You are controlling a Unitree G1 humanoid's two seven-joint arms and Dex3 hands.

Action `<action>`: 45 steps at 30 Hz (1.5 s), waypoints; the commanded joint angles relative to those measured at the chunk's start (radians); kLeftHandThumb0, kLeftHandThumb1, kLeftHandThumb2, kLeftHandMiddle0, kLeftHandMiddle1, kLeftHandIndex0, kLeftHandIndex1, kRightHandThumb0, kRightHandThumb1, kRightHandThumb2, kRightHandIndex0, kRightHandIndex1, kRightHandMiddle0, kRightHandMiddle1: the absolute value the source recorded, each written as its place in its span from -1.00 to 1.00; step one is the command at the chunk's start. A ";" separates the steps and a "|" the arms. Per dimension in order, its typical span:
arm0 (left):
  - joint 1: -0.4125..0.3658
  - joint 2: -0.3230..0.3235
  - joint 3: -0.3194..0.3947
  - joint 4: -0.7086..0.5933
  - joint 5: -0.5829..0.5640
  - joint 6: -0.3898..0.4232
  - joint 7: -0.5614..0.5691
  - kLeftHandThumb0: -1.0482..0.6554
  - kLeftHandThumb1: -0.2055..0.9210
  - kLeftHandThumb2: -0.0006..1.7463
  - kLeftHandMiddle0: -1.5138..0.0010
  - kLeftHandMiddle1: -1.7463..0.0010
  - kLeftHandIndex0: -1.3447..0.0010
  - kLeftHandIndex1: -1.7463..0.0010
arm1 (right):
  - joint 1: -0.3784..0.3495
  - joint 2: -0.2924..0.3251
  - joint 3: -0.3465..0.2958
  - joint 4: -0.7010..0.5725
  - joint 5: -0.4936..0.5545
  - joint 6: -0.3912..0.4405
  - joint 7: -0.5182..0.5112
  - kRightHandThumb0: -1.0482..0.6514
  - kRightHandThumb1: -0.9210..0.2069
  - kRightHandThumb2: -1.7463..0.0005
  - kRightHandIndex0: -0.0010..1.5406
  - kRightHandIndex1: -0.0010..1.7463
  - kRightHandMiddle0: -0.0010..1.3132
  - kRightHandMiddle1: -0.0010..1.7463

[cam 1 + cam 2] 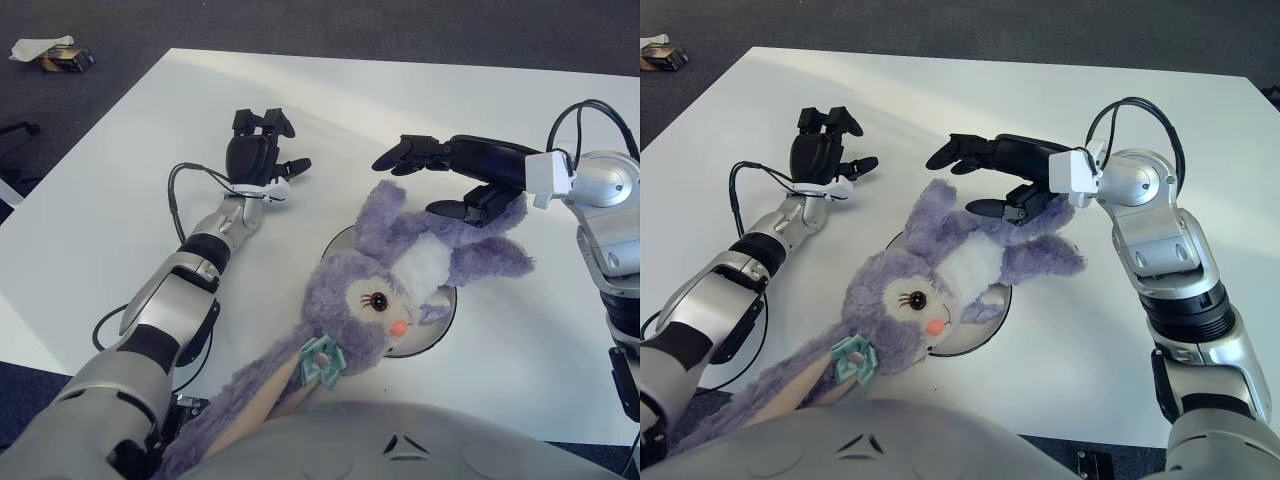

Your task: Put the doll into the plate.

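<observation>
A purple plush rabbit doll [385, 285] with a white belly and a teal bow lies face up across the round white plate [440, 325] near the table's front edge. Its long ears trail toward me past the plate. My right hand [440, 175] hovers just behind the doll, fingers spread and holding nothing; the thumb [455, 209] is close above one purple arm. In the right eye view the same hand's thumb overlaps the doll [940, 280]. My left hand [258, 150] shows on the white table [120, 180] to the left of the doll.
Grey carpet surrounds the table. A small box and crumpled paper [55, 52] lie on the floor at the far left. Cables [185, 180] loop beside my left forearm. My own grey torso fills the bottom edge.
</observation>
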 commanded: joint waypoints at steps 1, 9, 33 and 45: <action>0.054 -0.015 -0.011 0.030 0.005 0.005 0.000 -0.18 1.00 -0.41 0.92 -0.59 0.72 -1.00 | -0.015 -0.008 -0.009 -0.015 0.010 0.012 -0.010 -0.45 -1.00 0.06 -0.81 -0.62 -1.00 -0.31; 0.054 -0.015 -0.013 0.032 0.009 0.005 0.008 -0.18 1.00 -0.41 0.91 -0.60 0.71 -1.00 | -0.022 -0.024 -0.002 -0.013 -0.004 0.010 -0.003 -0.48 -1.00 0.06 -0.82 -0.66 -1.00 -0.36; 0.055 -0.010 -0.008 0.029 0.000 0.008 -0.009 -0.18 1.00 -0.41 0.95 -0.61 0.72 -1.00 | -0.052 -0.015 -0.007 0.053 -0.075 0.069 -0.104 -0.55 -1.00 0.02 -0.79 -0.72 -1.00 -0.43; 0.062 -0.010 0.017 0.024 -0.034 0.001 -0.063 -0.18 1.00 -0.41 0.95 -0.60 0.72 -1.00 | -0.057 -0.011 -0.024 0.236 -0.168 -0.151 -0.239 -0.58 -1.00 0.02 -0.70 -0.70 -1.00 -0.27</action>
